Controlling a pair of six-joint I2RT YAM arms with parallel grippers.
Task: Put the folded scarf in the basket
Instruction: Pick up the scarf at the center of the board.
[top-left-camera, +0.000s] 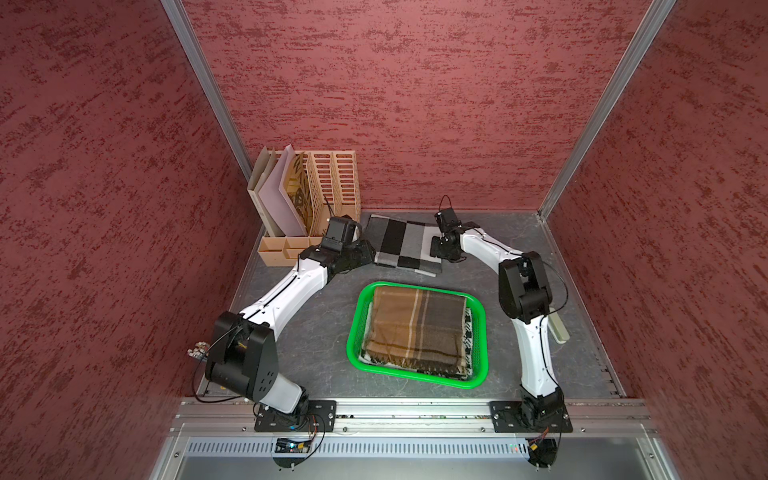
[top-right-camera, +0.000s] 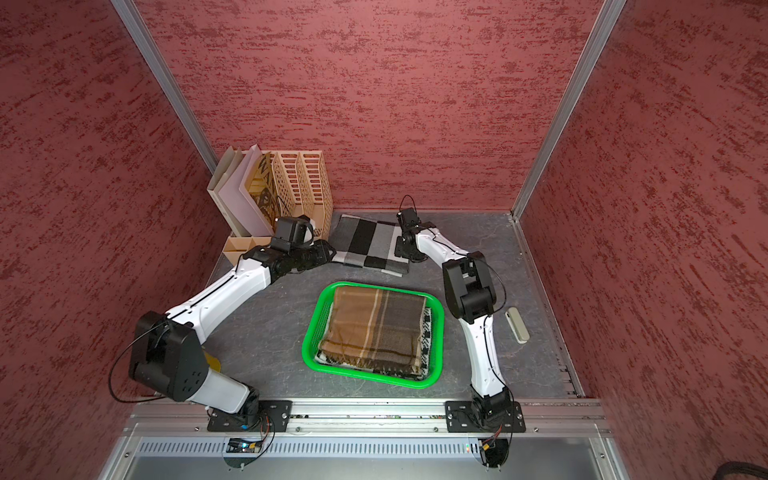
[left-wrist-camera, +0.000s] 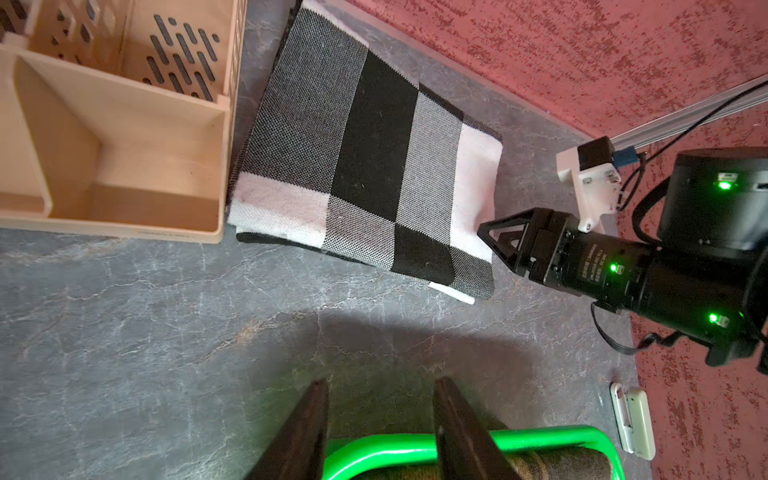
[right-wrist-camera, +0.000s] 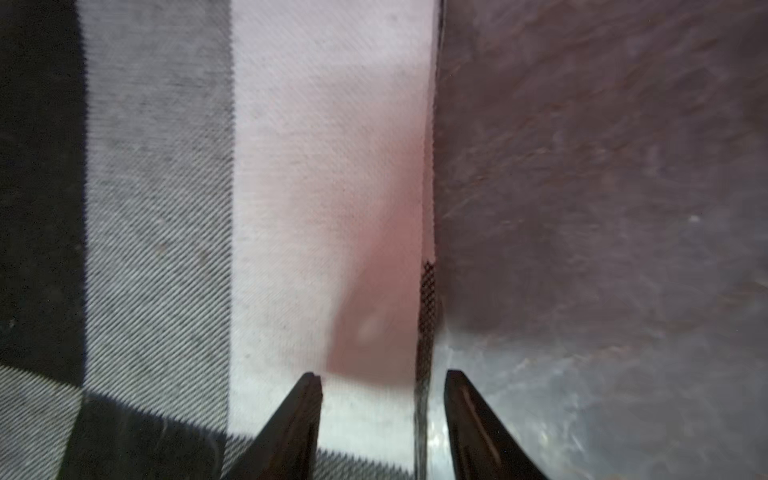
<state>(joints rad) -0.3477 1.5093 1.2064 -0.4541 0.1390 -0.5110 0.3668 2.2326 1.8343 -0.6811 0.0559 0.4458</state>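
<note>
We're seeing the folded scarf (top-left-camera: 405, 245), blk/wht/grey check, lying flat on the table (top-left-camera: 316, 324), not in the basket (top-left-camera: 415, 287). It's sitting btw the two pincers. The right pincer (right-wrist-camera: 382, 374) is straddling the scarf's edge on its side: jaws apart, one finger over white cloth, the other over bare table, not clamping yet. The left pincer (left-wrist-camera: 382, 382) is hovering just beside the scarf's other end, jaws parted w/ nothing btw them. The basket, nearer the arm bases than both pincers, is already carrying a brown plaid scarf (top-left-camera: 415, 328) atop another patterned cloth. A beige file organiser (top-left-camera: 332, 187) is standing just behind the left pincer.
</note>
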